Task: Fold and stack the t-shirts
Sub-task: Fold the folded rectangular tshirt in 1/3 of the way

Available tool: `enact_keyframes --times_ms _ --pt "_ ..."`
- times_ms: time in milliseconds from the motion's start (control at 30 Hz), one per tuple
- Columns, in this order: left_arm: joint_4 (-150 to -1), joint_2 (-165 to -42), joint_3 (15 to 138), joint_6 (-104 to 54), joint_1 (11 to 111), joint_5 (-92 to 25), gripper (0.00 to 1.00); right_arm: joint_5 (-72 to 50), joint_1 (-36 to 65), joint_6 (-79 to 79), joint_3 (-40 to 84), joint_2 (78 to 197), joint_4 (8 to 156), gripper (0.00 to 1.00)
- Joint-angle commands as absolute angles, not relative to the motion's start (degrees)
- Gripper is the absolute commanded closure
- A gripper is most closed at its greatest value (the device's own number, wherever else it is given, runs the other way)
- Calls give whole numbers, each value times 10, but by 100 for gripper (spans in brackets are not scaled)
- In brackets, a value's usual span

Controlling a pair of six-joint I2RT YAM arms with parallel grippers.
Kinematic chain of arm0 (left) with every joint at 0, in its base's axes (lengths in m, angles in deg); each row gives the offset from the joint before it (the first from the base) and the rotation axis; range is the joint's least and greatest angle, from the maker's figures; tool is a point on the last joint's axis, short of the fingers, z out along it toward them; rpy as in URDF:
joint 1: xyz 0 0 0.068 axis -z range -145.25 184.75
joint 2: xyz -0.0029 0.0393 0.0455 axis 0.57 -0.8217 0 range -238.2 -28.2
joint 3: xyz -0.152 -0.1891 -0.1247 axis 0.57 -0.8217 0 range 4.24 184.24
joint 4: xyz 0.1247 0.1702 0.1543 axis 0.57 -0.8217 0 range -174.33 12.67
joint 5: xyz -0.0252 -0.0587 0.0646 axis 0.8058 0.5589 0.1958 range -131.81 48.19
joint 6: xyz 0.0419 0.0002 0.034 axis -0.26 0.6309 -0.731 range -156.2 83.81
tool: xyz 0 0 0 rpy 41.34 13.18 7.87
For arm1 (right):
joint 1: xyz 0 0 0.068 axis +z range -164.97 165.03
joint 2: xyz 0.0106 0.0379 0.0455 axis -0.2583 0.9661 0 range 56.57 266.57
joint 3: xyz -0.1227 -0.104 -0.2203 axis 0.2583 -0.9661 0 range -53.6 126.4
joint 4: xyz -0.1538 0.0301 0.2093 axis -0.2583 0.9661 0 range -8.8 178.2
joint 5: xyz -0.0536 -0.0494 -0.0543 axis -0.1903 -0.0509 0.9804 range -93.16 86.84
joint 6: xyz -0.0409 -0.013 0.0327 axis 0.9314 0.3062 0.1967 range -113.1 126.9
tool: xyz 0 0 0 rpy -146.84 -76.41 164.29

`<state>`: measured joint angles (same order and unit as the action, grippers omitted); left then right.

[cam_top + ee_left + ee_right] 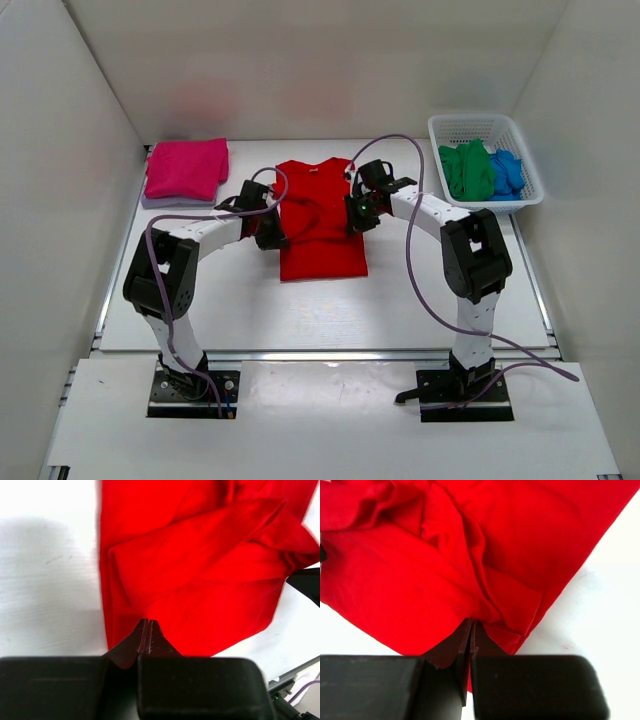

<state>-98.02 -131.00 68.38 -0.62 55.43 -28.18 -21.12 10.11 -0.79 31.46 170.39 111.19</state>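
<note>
— What did the red t-shirt [322,250] look like, and where was it?

— It was bright, plain cloth, spread in the middle of the white surface [300,315] with its collar toward the far edge. The lower half lay flat. The upper half was rumpled, with loose folds bunched across the chest.

— How many shirts in all?

— Five, one of each colour. Only the red one was spread out. One white mesh basket [480,122] sat at the far right corner. One pink t-shirt [186,168] lay folded on a pale purple-grey one at the far left corner. One green t-shirt [466,168] and one blue t-shirt [506,172] were crumpled side by side in the basket.

— And the arms?

— Two. The left end effector [149,623] was clenched on the red shirt's left edge, its fingers pressed together with cloth at the tips. The right end effector [471,622] pinched the right edge the same way.
</note>
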Motion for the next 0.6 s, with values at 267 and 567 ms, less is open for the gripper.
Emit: enact_keyframes --times_ms 267,567 --pt "-928 -1326 713 -1 551 -335 100 -203 100 -14 307 1702 1091 100" --pt "-881 -1350 759 19 539 -364 100 -185 81 -28 315 1704 1055 83"
